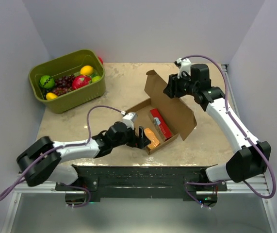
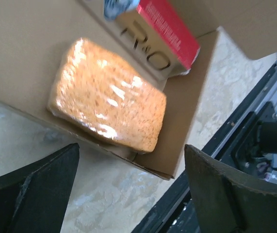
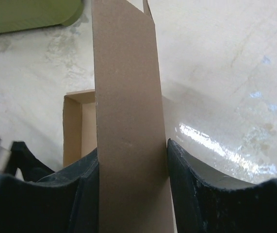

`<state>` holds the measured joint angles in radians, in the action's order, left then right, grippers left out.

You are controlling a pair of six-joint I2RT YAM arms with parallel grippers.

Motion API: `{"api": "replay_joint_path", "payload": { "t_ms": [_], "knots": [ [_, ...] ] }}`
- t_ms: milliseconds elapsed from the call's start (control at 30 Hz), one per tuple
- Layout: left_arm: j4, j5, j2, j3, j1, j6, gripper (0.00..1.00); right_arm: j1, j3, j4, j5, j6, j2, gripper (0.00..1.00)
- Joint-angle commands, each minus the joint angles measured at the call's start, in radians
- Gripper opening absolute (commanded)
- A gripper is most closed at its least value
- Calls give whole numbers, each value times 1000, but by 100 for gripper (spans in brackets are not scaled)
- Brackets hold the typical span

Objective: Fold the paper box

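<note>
One paper box [image 1: 178, 112] sits open right of the table's [image 1: 128, 80] middle, long axis slanting from far-left to near-right, its lid raised toward the far-right corner. The right gripper [image 1: 172, 90] is clamped on the lid's far flap, so the tray lies near-left of it, the way the lid must swing. The left gripper [image 1: 142, 139], spread wide and holding nothing, is moving at the tray's near-left wall. Counts: one red carton [image 1: 160, 124] and one orange block [image 1: 151, 139] inside, one green bin [image 1: 65, 104] at the far-left corner.
</note>
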<state>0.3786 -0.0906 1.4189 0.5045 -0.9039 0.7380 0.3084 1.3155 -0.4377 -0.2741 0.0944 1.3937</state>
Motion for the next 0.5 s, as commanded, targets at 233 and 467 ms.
{"api": "replay_joint_path", "payload": {
  "t_ms": [233, 467],
  "knots": [
    [-316, 74, -524, 41, 213, -287, 100, 98, 103, 45, -293, -214, 67, 31],
    [-287, -49, -604, 89, 431, -425, 100, 124, 106, 96, -456, -226, 77, 26]
  ]
}}
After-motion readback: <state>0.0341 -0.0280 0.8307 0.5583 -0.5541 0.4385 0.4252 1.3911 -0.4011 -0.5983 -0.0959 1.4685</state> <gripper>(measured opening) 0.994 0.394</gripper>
